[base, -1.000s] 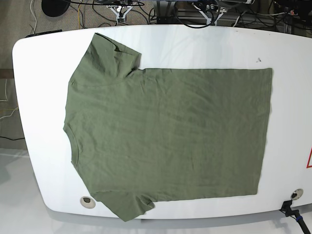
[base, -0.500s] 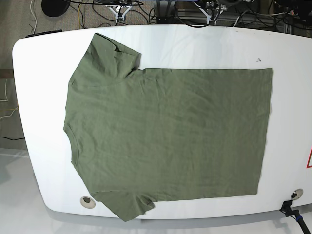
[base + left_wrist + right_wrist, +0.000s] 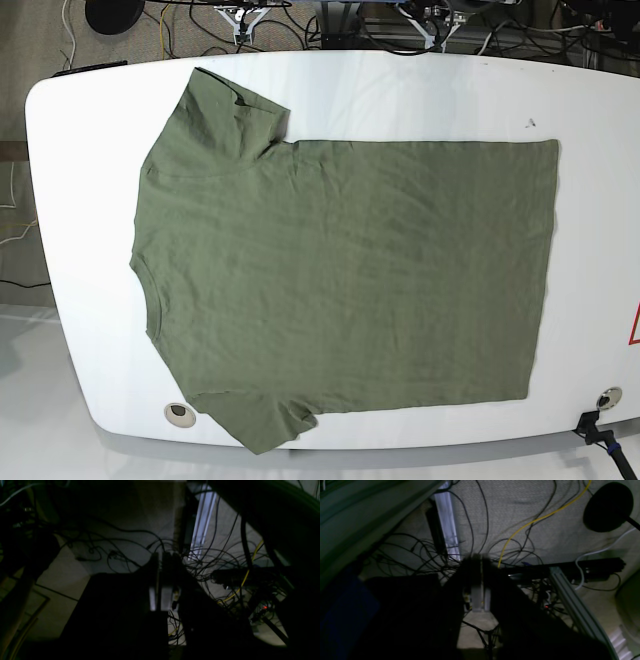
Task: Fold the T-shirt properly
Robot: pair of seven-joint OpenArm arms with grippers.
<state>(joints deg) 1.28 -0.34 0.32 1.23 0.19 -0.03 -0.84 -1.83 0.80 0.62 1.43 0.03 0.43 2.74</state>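
The olive-green T-shirt (image 3: 340, 280) lies spread flat on the white table (image 3: 420, 95). Its neckline is at the left, its hem at the right, with one sleeve at the far left corner and one at the near left edge. Both grippers are off the table, beyond its far edge, and touch no cloth. In the left wrist view the left gripper (image 3: 161, 556) hangs over a cabled floor with its fingers pressed together and nothing between them. The right gripper (image 3: 478, 557) is likewise shut and empty above the floor.
Cables (image 3: 200, 20) and stand parts lie on the floor beyond the table's far edge. A round insert (image 3: 177, 411) sits at the near left of the table, another (image 3: 608, 398) at the near right. A black clamp (image 3: 595, 432) grips the near right rim.
The arm tips seen past the table's far edge have hardly moved. The T-shirt has not moved.
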